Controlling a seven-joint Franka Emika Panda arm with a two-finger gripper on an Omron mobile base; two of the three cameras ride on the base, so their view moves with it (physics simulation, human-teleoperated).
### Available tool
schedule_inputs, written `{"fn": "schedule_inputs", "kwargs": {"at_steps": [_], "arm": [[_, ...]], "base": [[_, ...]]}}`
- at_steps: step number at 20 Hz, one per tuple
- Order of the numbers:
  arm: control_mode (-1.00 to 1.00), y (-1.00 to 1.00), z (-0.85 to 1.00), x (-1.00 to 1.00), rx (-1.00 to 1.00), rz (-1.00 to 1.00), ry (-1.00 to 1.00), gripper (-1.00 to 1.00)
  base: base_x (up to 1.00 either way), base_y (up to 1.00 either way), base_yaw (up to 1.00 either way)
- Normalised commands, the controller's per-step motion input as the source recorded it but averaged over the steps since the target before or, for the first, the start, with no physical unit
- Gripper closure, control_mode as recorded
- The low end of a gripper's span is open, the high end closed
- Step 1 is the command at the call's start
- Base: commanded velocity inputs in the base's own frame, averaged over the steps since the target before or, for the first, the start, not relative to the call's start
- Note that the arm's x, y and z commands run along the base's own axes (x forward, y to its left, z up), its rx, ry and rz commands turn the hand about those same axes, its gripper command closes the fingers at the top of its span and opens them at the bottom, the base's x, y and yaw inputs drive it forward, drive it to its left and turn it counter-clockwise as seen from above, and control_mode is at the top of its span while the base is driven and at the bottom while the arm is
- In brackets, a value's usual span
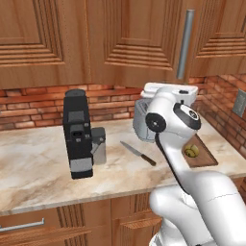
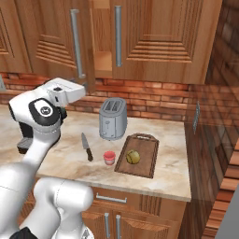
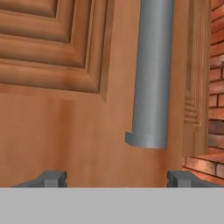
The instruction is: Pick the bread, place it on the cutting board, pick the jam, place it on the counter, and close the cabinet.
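The olive-brown bread (image 2: 133,156) lies on the dark cutting board (image 2: 148,161), also seen as bread (image 1: 192,151) on the board (image 1: 205,156). The red jam (image 2: 109,158) stands on the marbled counter (image 2: 168,175), just left of the board. The cabinet's left door (image 2: 51,42) stands slightly ajar, with a strip of the inside showing beside its grey handle (image 2: 77,44). My gripper (image 3: 118,179) is open and empty. It is raised right up to that door's face, below and beside the lower end of the handle (image 3: 151,87). The hand (image 2: 65,91) hovers above the counter.
A silver toaster (image 2: 113,119) stands behind the board and a knife (image 2: 87,147) lies left of the jam. A black coffee machine (image 1: 77,134) sits further left. A brick wall (image 2: 205,112) closes the right side.
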Motion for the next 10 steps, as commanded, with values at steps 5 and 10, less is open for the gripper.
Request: {"fn": "schedule_inputs", "kwargs": {"at_steps": [5,10], "arm": [[-1.00,-0.17,0.00,0.41,0.00,0.07,0.00,-1.00],[-1.00,-0.18,0.00,0.41,0.00,0.07,0.00,-1.00]], "base": [[0.00,0.00,0.00],[0.00,0.00,0.00]]}}
